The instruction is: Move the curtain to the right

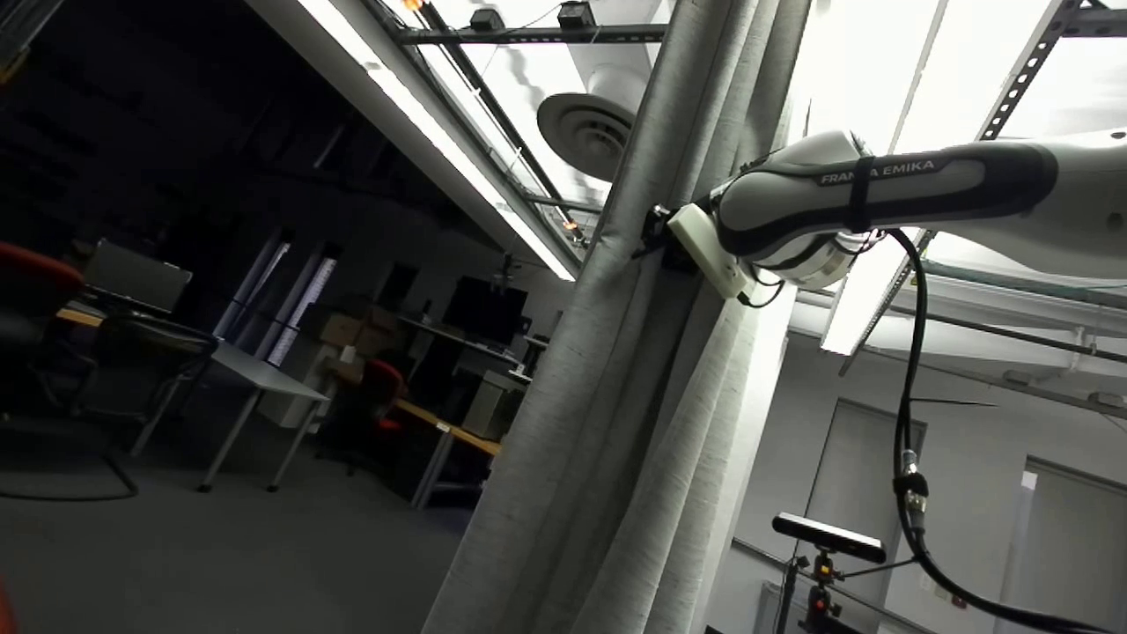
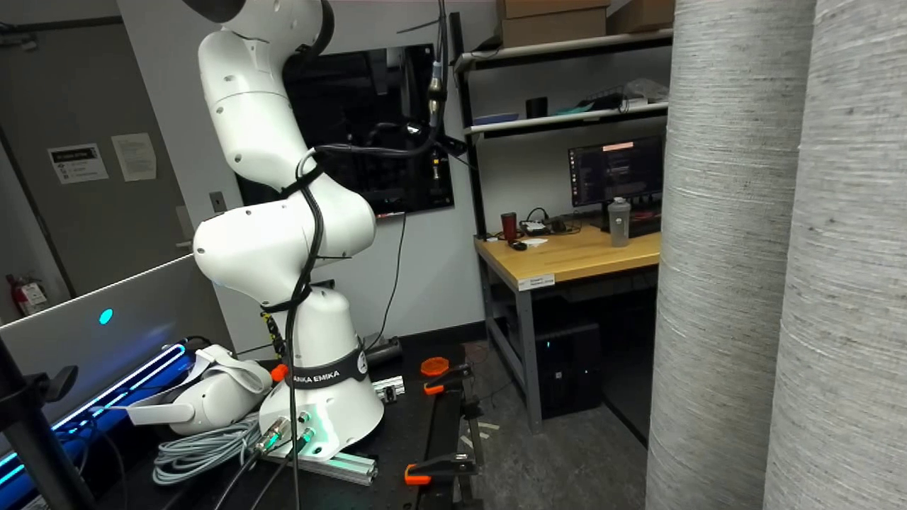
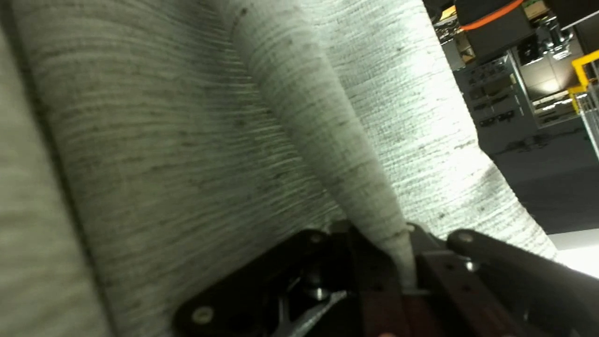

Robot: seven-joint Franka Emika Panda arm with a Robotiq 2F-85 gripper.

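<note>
The pale grey curtain (image 1: 603, 379) hangs in long folds above and below the hand (image 3: 400, 255), which pinches one narrow fold of it. In an exterior view, the Franka arm (image 1: 951, 189) runs back from the hand; a round ceiling vent (image 1: 583, 132) shows above.

In an exterior view we see the curtain (image 1: 599, 396) hanging in long, slanted folds. The arm (image 1: 942, 189) reaches in from the right, its gripper (image 1: 651, 236) against the curtain. We also spot a round vent (image 1: 588, 130) overhead, a table (image 1: 266, 372) at left and, lower right, a camera (image 1: 828, 537).
</note>
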